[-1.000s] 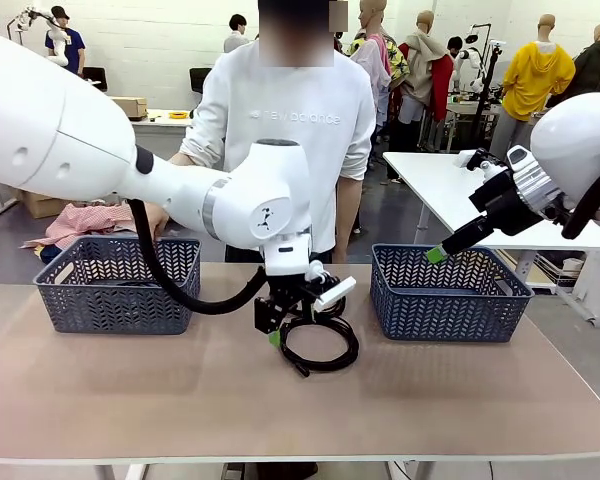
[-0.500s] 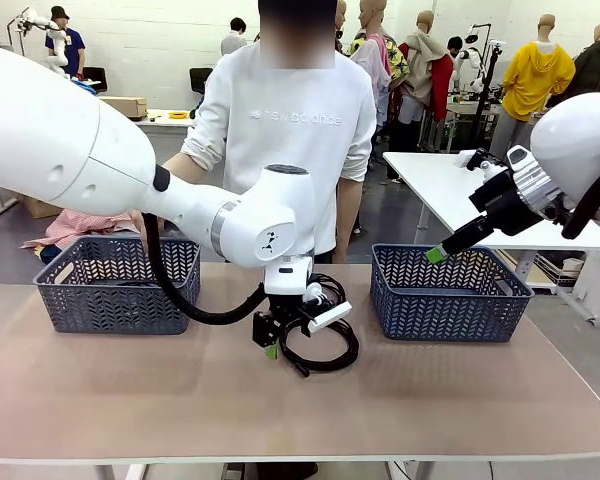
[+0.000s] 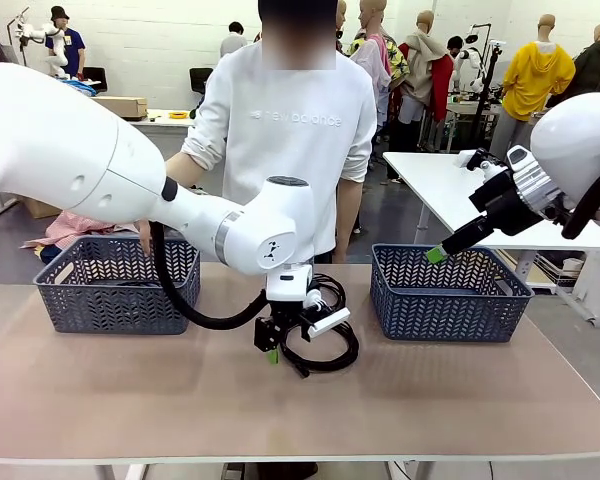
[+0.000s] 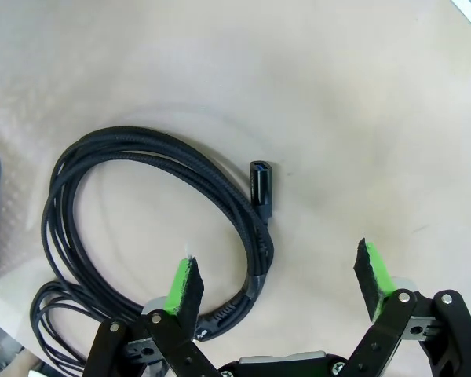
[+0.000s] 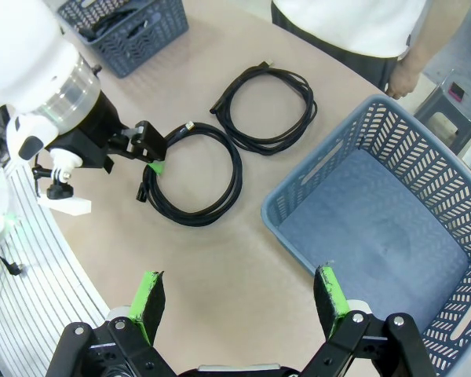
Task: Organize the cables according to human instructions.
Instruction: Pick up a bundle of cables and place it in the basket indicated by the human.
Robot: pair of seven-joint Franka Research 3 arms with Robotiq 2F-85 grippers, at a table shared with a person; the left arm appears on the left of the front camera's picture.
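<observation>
- Two cables lie flat on the tabletop [image 3: 130, 390] between two grey baskets. The near coil [image 5: 234, 169] sits just beside the far coil [image 5: 264, 146], which is closer to the person.
- The near coil's plug [image 4: 261, 184] lies just outside the ring, its long axis along the rim.
- The left end effector [image 4: 279, 271] is spread, straddling the near coil's rim without pinching it.
- The right end effector [image 5: 239, 294] is spread and empty above the right basket [image 3: 450, 305].
- The left basket [image 3: 115, 300] holds dark cable, but how many I cannot tell.

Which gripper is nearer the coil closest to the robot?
Left. The left gripper hangs open just over that coil; the right gripper hovers open, high beside the right basket, well away.
</observation>
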